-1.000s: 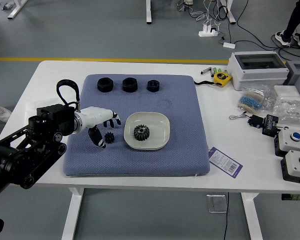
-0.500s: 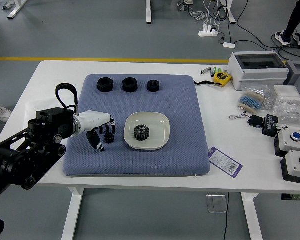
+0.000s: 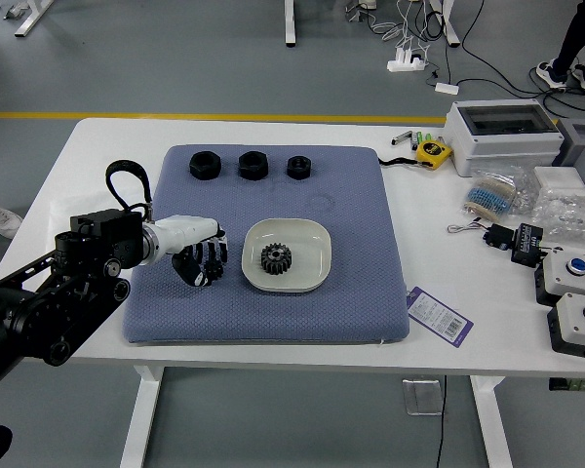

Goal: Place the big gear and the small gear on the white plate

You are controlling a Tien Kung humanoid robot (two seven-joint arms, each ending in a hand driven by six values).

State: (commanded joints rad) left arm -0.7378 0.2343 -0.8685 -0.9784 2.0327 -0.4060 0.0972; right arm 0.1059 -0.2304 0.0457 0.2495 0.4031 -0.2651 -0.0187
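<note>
Left fingers (image 3: 186, 267) narrow, apparently closed around small gear (image 3: 214, 270); white plate (image 3: 315, 249) beside them bears big gear (image 3: 276, 258); shallow pinch could let small gear slip during lift.

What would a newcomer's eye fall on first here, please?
Probably the robot's left hand, its fingers curled around the small gear over the blue mat. Next, the white plate holding the big gear, right of the hand; then the yellow tape measure beside the mat's far right corner.
</note>
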